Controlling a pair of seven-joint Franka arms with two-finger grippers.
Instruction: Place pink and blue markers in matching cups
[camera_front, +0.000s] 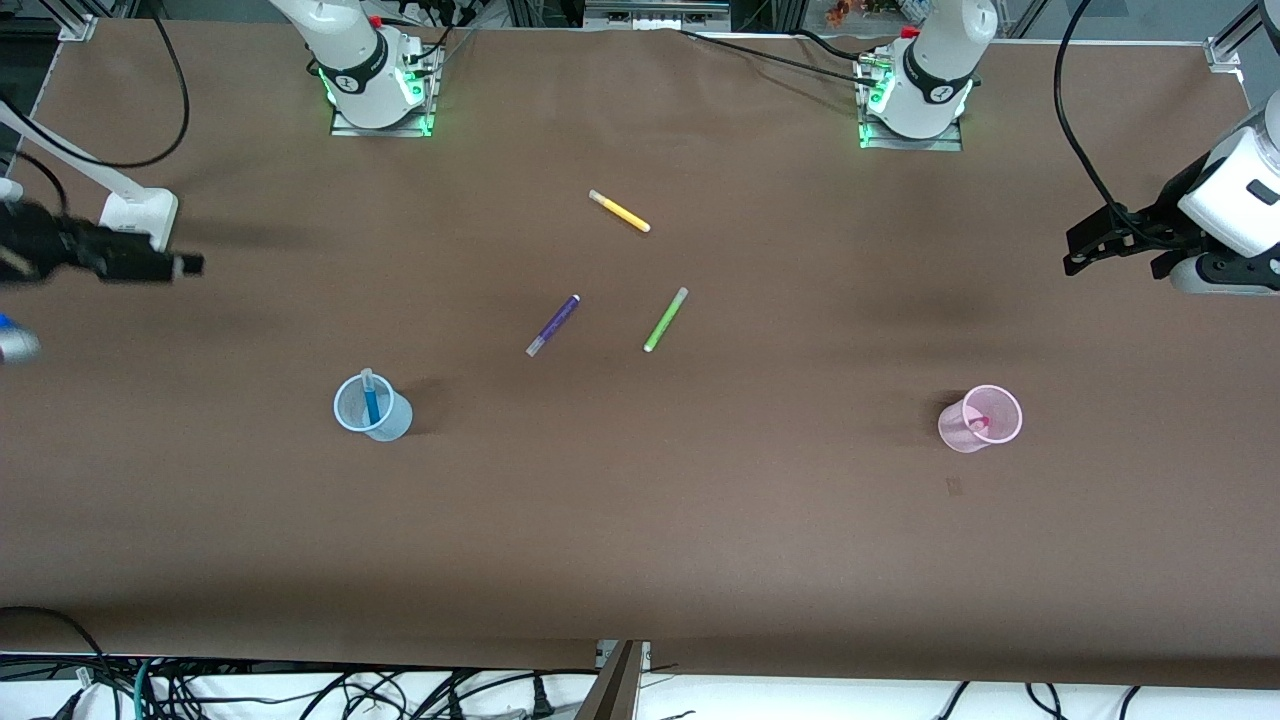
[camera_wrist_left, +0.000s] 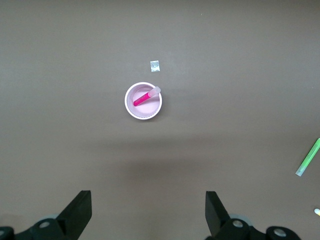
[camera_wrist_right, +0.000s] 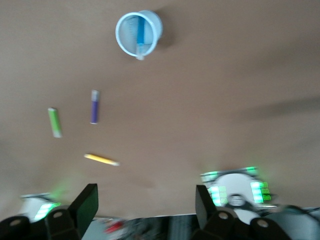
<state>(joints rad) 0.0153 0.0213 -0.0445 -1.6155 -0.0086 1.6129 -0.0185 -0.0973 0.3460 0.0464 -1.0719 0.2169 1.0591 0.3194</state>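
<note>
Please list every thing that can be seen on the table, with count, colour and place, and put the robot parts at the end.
blue cup: 1, light blue, upright, toward the right arm's end of the table.
blue marker: 1, blue, standing in the blue cup.
pink cup: 1, pale pink, toward the left arm's end of the table.
pink marker: 1, pink, inside the pink cup.
purple marker: 1, dark purple, lying mid-table.
green marker: 1, lime green, lying beside the purple marker.
yellow marker: 1, yellow, lying farther from the front camera than the purple one.
left gripper: 1, black, open, empty, in the air at its own end.
right gripper: 1, black, open, empty, at its own end.
</note>
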